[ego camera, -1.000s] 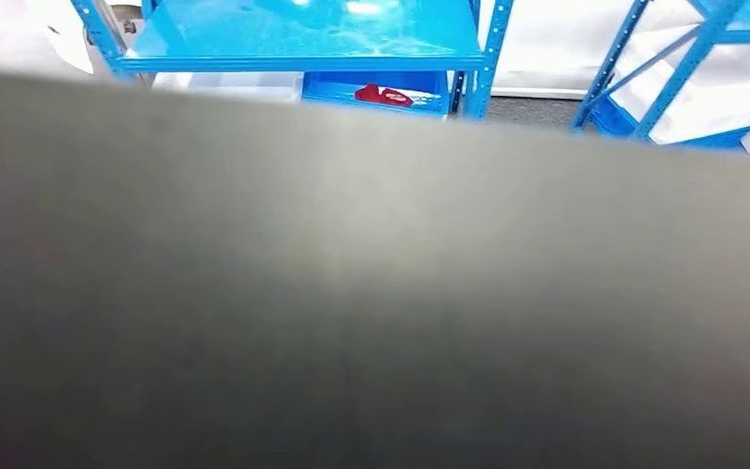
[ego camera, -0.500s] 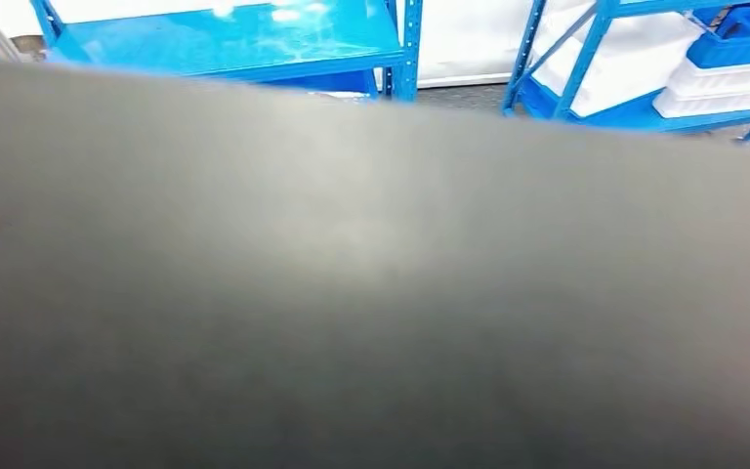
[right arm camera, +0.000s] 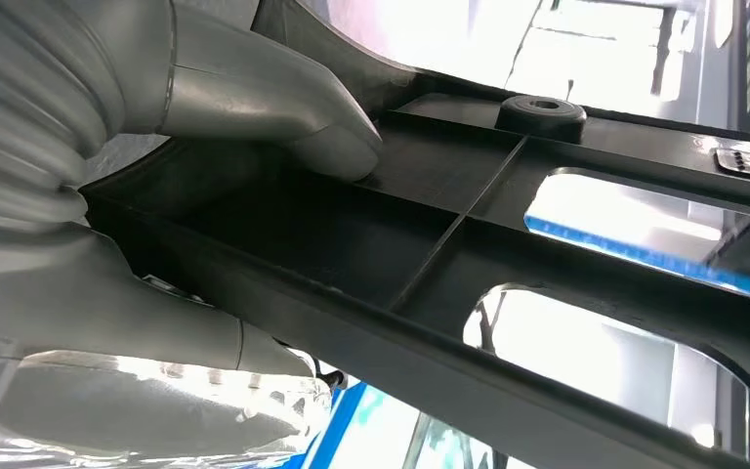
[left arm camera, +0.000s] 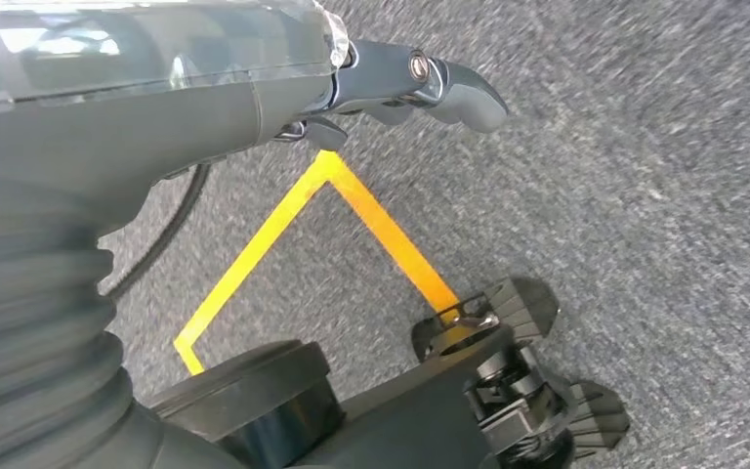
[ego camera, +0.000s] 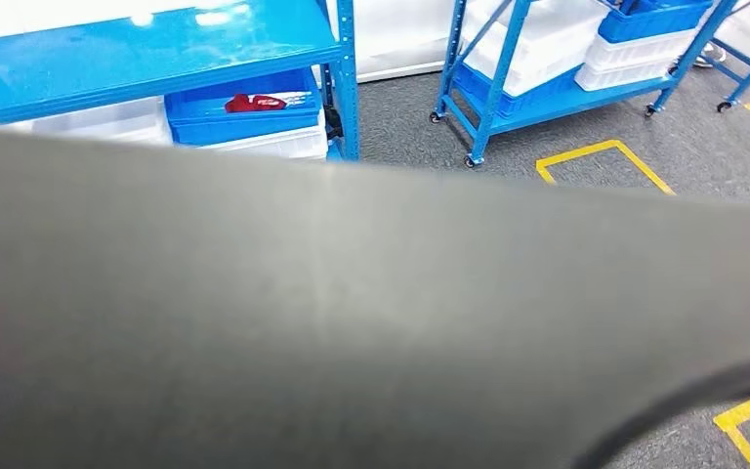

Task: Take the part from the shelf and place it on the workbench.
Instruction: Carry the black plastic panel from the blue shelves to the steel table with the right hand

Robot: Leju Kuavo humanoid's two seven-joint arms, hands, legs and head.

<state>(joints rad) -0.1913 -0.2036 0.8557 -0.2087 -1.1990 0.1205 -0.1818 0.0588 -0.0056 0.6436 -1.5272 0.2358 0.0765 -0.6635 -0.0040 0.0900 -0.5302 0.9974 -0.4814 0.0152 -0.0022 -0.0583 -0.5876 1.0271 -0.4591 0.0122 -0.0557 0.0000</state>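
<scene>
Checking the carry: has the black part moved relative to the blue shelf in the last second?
Yes. The black part has swung rightward past the blue shelf, whose post slid left in the head view as the robot turned.

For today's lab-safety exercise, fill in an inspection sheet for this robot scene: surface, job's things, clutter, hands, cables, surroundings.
Surface: workbench nothing seen; grey speckled floor with yellow tape marks.
Job's things: large dark part, ribbed with cut-outs, carried close under the head camera.
Clutter: red item in a blue bin on the lower shelf.
Hands: right hand grips the part, thumb pressed inside; left hand hangs over the floor, open and empty.
Cables: thin black cable beside the left wrist.
Surroundings: blue shelf rack, wheeled blue rack with white bins.
</scene>
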